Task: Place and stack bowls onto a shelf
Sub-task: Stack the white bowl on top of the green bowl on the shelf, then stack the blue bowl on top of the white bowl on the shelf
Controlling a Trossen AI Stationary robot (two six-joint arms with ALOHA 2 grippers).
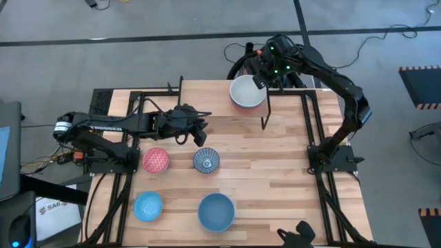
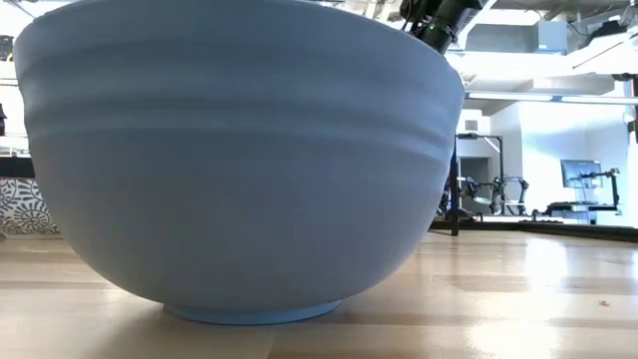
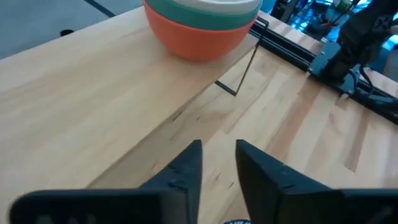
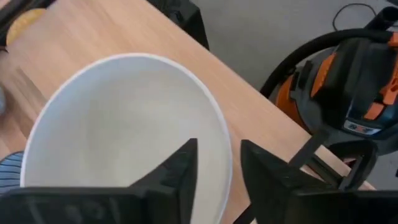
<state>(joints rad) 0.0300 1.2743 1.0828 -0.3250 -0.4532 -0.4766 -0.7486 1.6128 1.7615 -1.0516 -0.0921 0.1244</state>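
The shelf (image 1: 207,96) (image 3: 93,93) spans the table's far part. On its right end stands a stack (image 1: 247,93): a cream white bowl (image 4: 124,124) in a green one, in a red one (image 3: 199,40). My right gripper (image 1: 264,74) (image 4: 219,162) is open over the white bowl's far rim, one finger above the inside and one outside. My left gripper (image 1: 202,129) (image 3: 219,162) is open and empty, level above the table by the shelf's near edge. The pink (image 1: 156,160), patterned (image 1: 206,160), light blue (image 1: 147,206) and large blue (image 1: 216,211) (image 2: 239,160) bowls rest on the table. I see no yellow bowl for certain.
Black frame rails (image 1: 313,131) run along the table's sides by both arm bases. A thin black shelf leg (image 1: 265,114) (image 3: 242,68) stands near the stack. Bare wood lies on the table's right half (image 1: 275,179). A yellow patch (image 4: 25,20) shows beside the shelf.
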